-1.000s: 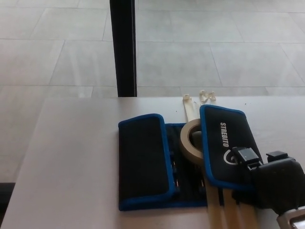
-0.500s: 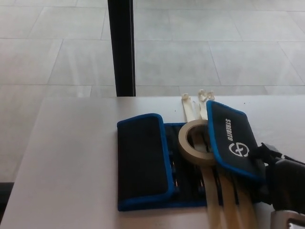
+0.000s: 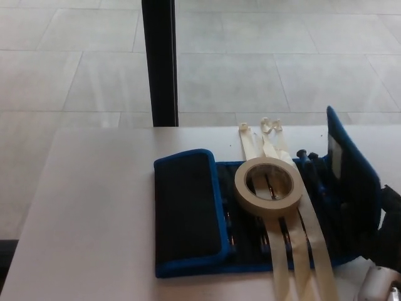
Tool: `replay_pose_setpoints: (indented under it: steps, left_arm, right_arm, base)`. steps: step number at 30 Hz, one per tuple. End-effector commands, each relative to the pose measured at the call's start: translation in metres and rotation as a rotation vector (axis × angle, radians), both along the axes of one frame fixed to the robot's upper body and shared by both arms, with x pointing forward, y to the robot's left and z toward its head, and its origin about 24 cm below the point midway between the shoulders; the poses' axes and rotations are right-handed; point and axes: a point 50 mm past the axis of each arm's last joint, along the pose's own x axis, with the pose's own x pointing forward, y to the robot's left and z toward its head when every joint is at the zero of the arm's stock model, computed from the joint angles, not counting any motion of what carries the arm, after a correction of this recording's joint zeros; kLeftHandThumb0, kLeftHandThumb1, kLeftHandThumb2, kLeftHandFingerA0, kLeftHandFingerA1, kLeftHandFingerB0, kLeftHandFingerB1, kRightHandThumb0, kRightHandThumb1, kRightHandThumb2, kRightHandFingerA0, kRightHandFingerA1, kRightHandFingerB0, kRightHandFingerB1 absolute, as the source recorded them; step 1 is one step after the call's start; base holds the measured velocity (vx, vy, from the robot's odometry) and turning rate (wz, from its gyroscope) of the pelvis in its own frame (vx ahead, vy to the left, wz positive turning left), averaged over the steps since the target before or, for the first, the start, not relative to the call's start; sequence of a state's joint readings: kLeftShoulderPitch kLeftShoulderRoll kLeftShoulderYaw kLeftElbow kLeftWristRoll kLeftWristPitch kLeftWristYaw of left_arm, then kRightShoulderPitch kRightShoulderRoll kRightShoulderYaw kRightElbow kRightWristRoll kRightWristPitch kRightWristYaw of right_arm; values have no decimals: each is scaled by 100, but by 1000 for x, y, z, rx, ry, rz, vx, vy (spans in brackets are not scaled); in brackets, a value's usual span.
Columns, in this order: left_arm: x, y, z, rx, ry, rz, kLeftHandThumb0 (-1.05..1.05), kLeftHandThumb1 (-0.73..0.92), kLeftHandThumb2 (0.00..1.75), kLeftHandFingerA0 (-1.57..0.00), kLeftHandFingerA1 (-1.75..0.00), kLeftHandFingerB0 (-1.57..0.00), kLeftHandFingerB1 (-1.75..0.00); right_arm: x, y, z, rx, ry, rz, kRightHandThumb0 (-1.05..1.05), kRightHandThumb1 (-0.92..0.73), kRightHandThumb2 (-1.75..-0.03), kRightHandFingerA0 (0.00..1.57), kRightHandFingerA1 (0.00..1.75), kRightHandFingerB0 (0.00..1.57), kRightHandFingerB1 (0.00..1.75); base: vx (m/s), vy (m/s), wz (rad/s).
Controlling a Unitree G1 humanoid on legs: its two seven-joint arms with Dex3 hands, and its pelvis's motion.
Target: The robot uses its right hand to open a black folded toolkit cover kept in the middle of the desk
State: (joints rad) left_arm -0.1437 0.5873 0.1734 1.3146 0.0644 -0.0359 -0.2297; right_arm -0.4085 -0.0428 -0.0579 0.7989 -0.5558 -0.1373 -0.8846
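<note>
Fingers of your right hand sit at 4 o'clock, mostly cut off by the frame edge and hidden behind the raised flap, so you cannot tell whether they pinch it or only prop it. The left hand is not in view.

That flap stands nearly upright at 3 o'clock. If contact slips now, it could drop back shut over the tools.

Moving outward, the toolkit lies mid-desk, its other flap closed flat at 9 o'clock. A tape roll rests on the open middle, with three pale straps running under it toward 6 o'clock. Push the flap past vertical too fast and the whole kit may drag toward the desk edge at 3 o'clock, or jolt the roll off.
</note>
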Motion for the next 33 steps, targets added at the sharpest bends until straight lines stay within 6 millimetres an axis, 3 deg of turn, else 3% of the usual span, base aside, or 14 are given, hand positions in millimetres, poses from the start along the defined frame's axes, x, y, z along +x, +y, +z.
replay_pose_setpoints:
  steps: [1,2,4,11,17,18,21,26,28,29,30,31,32,33]
  left_arm:
    - [-6,5,2,2,15,21,-97,92,81,-25,-47,-21,-35]
    - [-6,5,2,1,8,26,-96,92,78,-28,-46,-25,-34]
    - [-6,5,3,1,-2,31,-103,85,89,-27,-50,-22,-37]
    - [-7,8,4,-2,-6,48,-101,91,81,-25,-51,-21,-35]
    - [-10,7,2,2,1,43,-102,91,81,-26,-49,-21,-34]
    - [-10,7,2,5,2,40,-100,92,81,-26,-49,-19,-34]
    - [-11,7,3,4,8,41,-101,92,80,-25,-49,-20,-34]
    - [-12,7,2,6,2,53,-103,91,80,-26,-49,-21,-34]
    - [-12,7,2,6,4,52,-103,92,79,-26,-49,-21,-34]
    - [-12,7,2,6,6,47,-98,77,113,-20,-53,-20,-44]
    - [-11,7,2,9,9,38,-104,92,79,-24,-48,-20,-34]
    - [-11,7,2,7,8,42,-101,92,78,-26,-49,-23,-34]
    - [-11,7,2,1,6,53,-98,75,115,-21,-53,-21,-44]
    - [-10,7,3,-1,6,55,-98,92,73,-27,-46,-28,-34]
  right_arm:
    - [3,-80,51,1120,-693,-626,-15,-64,-73,78,116,86,81]
    - [2,-89,54,1149,-708,-660,-23,-62,-68,73,142,82,80]
    - [0,-109,63,1214,-753,-717,-22,-62,-69,68,138,76,81]
    - [-25,-168,77,1227,-874,-782,-33,-67,-72,49,147,59,114]
    - [-51,-204,82,1145,-882,-807,-34,-66,-73,37,121,64,109]
    - [-60,-214,84,1113,-883,-820,-33,-61,-78,60,136,74,105]
    - [-72,-226,85,1080,-906,-819,-20,-40,-105,53,140,73,105]
    - [-88,-241,89,1026,-922,-796,-15,-33,-113,52,138,77,102]
    - [-98,-250,96,981,-944,-778,-13,-27,-115,64,132,85,101]
    - [-101,-253,98,960,-946,-765,-19,-33,-110,71,129,86,100]
    - [-108,-258,101,901,-925,-730,-28,-39,-106,86,131,88,101]
    - [-111,-261,103,878,-916,-714,-28,-38,-109,92,124,90,96]
    - [-116,-265,105,857,-906,-688,-26,-39,-112,102,114,91,93]
    - [-122,-270,104,783,-800,-641,-38,-58,-96,115,130,86,80]
  base:
    - [0,0,0]
    - [0,0,0]
    - [0,0,0]
    - [0,0,0]
    - [0,0,0]
    - [0,0,0]
    - [0,0,0]
    - [0,0,0]
    - [0,0,0]
    - [0,0,0]
    - [0,0,0]
    - [0,0,0]
    - [0,0,0]
    - [0,0,0]
